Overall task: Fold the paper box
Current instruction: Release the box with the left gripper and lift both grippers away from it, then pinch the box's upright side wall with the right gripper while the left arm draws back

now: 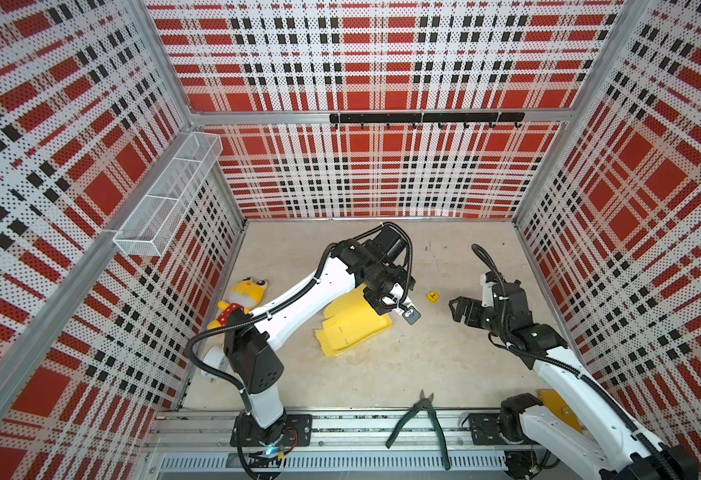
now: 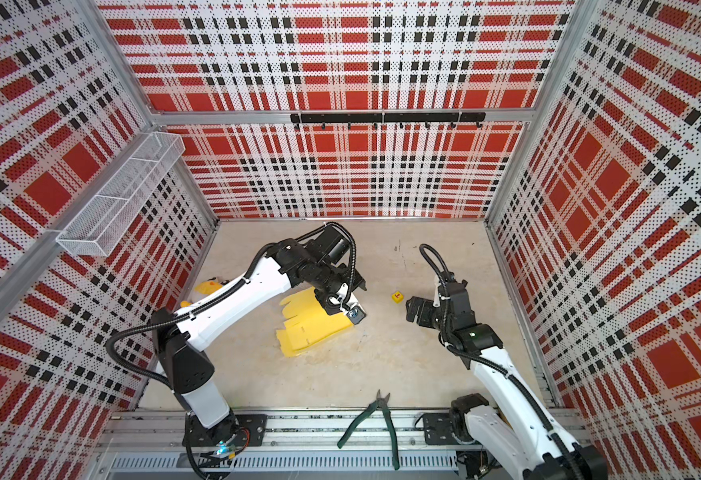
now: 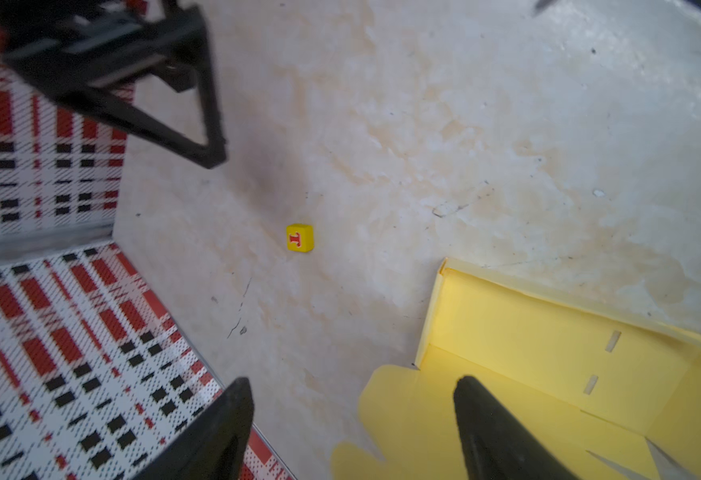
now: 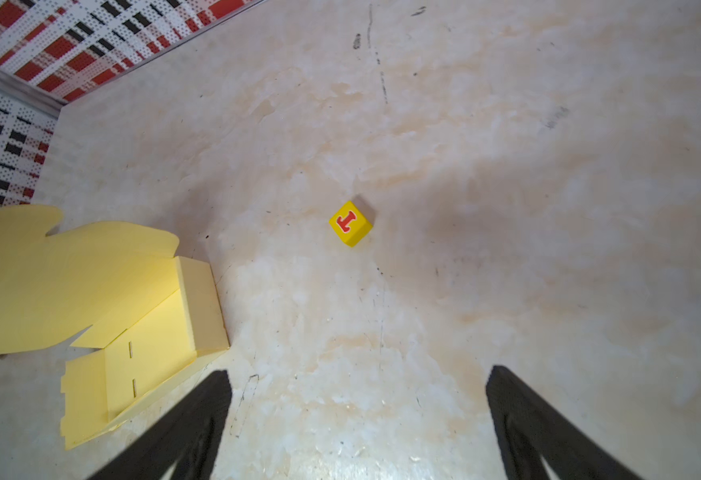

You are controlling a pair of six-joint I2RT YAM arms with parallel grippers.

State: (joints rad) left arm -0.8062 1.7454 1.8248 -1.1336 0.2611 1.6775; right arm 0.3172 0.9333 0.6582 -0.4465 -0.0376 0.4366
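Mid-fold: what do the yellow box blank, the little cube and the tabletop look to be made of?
Paper box: thin matte pale-yellow card, judging by sharp creases, cut slots and rounded tabs.
Cube: smooth yellow with a red printed letter, softened edges; painted wood or plastic, cannot tell.
Tabletop: hard, mottled beige, stone-like with faint sheen and scuffs; possibly laminate.

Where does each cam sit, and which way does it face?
Top views: stereo pair high over the front rail, looking down; both arms, paper box, pliers.
Left wrist: on the left arm, looking down past its open left fingers at the box corner and letter cube.
Right wrist: on the right arm, looking down past open right fingers at the cube, box beside.
Shared: cube and box appear in all.
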